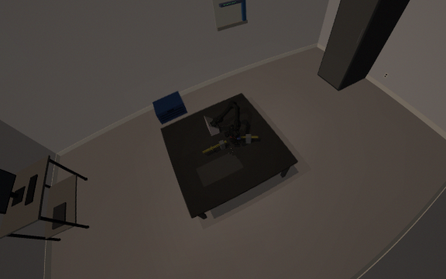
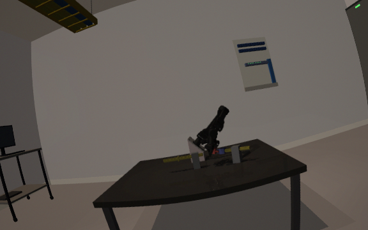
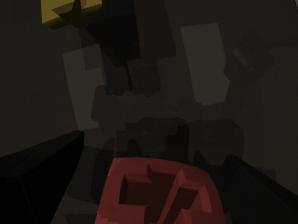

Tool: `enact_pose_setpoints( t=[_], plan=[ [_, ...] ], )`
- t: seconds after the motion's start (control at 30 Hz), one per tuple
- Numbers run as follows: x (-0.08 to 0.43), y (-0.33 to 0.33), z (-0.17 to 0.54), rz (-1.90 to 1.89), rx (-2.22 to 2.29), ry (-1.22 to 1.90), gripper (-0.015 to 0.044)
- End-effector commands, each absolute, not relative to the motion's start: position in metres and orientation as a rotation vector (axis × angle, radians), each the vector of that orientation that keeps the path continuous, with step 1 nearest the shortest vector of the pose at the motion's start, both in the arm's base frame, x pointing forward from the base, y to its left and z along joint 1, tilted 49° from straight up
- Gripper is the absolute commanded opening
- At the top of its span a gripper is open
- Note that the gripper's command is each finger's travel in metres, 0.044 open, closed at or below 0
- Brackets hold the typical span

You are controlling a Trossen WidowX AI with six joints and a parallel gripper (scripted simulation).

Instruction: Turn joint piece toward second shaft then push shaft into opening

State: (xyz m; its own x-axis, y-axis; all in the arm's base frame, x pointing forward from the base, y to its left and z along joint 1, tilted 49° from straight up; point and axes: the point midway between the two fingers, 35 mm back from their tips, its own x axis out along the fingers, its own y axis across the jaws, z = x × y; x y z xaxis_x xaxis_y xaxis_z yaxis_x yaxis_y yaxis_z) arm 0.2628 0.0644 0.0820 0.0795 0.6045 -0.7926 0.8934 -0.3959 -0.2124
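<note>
The red joint piece has a cross-shaped opening; in the wrist view it faces largely toward the camera. A blue hinge part joins it to the fixed yellow shaft on its grey block. The second yellow shaft lies through the other grey block; its near end is at the upper left of the wrist view, apart from the joint. My gripper is open, with its fingers on either side of the red piece, and gaps show on both sides.
The dark table bears the arm. A pale tilted panel stands behind the second shaft's block. A faint lighter rectangle lies on the table's front part. The two blocks flank the joint.
</note>
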Motion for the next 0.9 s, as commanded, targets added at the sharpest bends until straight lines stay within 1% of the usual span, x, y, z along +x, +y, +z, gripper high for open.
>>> enact_pose_setpoints(
  t=[0.0, 0.17, 0.87],
  plan=[
    [0.2625, 0.0653, 0.0812, -1.231, 2.040, 1.492, 0.0309],
    [0.2625, 0.0653, 0.0812, -1.231, 2.040, 1.492, 0.0182],
    [0.2625, 0.0653, 0.0812, -1.231, 2.040, 1.492, 0.0182]
  ],
)
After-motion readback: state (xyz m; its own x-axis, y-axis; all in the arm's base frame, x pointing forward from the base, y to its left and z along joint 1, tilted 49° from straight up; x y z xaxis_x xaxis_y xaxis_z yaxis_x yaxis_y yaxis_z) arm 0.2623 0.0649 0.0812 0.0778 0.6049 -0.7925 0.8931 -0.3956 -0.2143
